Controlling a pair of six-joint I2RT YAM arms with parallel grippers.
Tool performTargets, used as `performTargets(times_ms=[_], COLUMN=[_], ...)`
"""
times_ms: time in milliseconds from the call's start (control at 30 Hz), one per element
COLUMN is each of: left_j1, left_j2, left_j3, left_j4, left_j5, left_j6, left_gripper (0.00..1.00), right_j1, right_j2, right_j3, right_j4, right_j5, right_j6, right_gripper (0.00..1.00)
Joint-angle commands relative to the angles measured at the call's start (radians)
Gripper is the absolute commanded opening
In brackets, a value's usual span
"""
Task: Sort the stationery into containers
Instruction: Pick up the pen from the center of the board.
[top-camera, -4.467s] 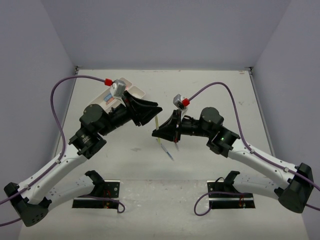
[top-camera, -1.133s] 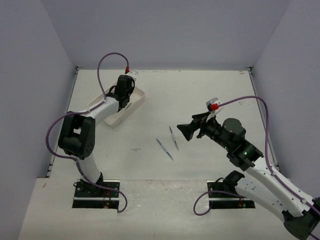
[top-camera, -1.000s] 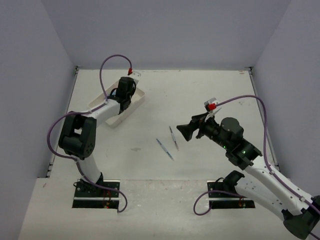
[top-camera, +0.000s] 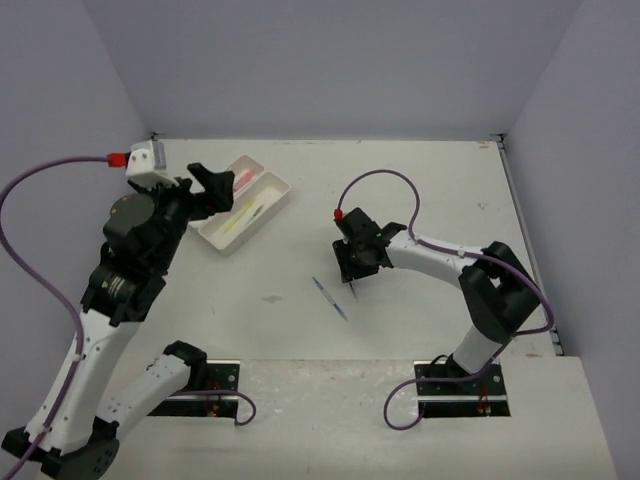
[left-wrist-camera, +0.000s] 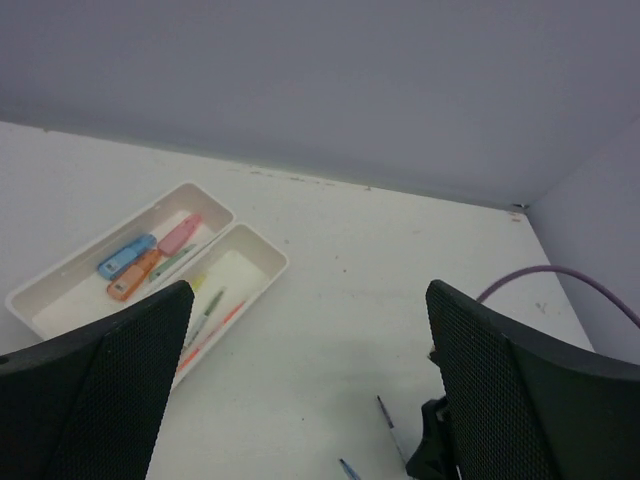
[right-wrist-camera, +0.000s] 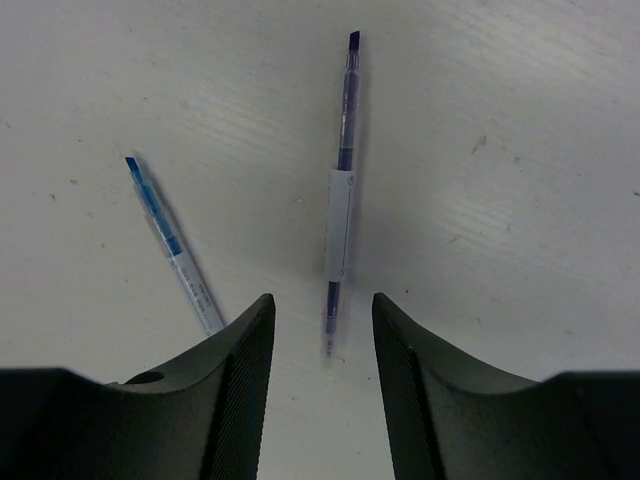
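Note:
Two white containers stand side by side at the back left. The far container holds blue, orange and pink markers. The near container holds thin pens. My left gripper hangs open and empty above the table beside the containers. A dark blue pen lies on the table. My right gripper is low over it, its jaws narrowed either side of the pen's near end with a gap on both sides. A light blue pen lies to its left.
White walls close the table on three sides. The right arm's purple cable loops above the table behind the right gripper. Both arm bases sit at the near edge.
My left gripper opened and drew back up from the containers. My right arm came down onto the dark blue pen and its jaws narrowed around the pen's end.

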Motion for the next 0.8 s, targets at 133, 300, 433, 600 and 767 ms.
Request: performTargets(times_ms=[133, 300, 433, 600, 767], left_j1=[0.005, 0.004, 0.005, 0.005, -0.071], left_j2=[-0.087, -0.060, -0.030, -0.069, -0.003], left_j3=[-0.050, -0.124, -0.175, -0.298, -0.456], left_j4=[-0.254, -0.293, -0.301, -0.255, -0.210], left_j5=[-0.015, -0.025, 0.056, 0.080, 0.064], left_j6=[-0.050, -0.187, -0.353, -0.485, -0.708], left_gripper=[1.00, 1.00, 1.00, 1.00, 1.00], right_j1=[0.014, 0.015, 0.016, 0.017, -0.016], right_j2=[0.139, 0.208, 0.211, 0.073, -0.090], right_j3=[0.113, 0.151, 0.164, 0.147, 0.104], right_j4=[-0.077, -0.113, -0.126, -0.106, -0.053], right_j5=[0.055, 0.082, 0.090, 0.063, 0.057], right_j6=[0.034, 0.041, 0.033, 0.025, 0.008], right_gripper=[0.37, 0.16, 0.01, 0.00, 0.00])
